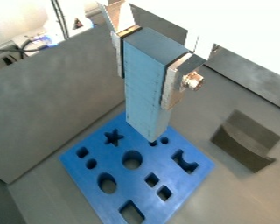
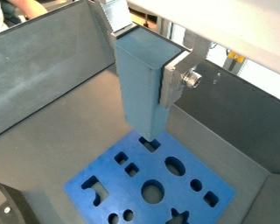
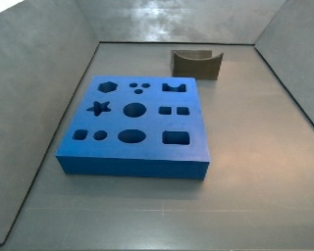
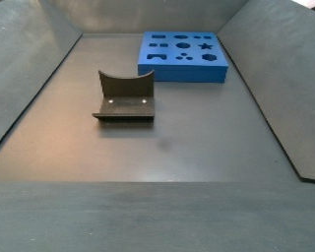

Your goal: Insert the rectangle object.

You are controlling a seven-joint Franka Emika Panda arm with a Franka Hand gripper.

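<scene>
In both wrist views my gripper (image 1: 149,66) (image 2: 145,61) is shut on the rectangle object (image 1: 145,105) (image 2: 140,105), a pale grey-blue bar held upright by its top end. The bar hangs above the blue board (image 1: 133,178) (image 2: 150,171), with its lower end over the board's edge zone near some small holes. I cannot tell whether it touches the board. Both side views show the board (image 3: 133,167) (image 4: 187,74) with its shaped holes. The gripper and the bar are out of view there.
A dark olive-grey block with a scooped top (image 1: 248,140) (image 2: 14,206) (image 3: 195,63) (image 4: 125,98) stands on the floor apart from the board. Sloping grey walls (image 3: 42,59) (image 4: 272,89) enclose the floor on all sides.
</scene>
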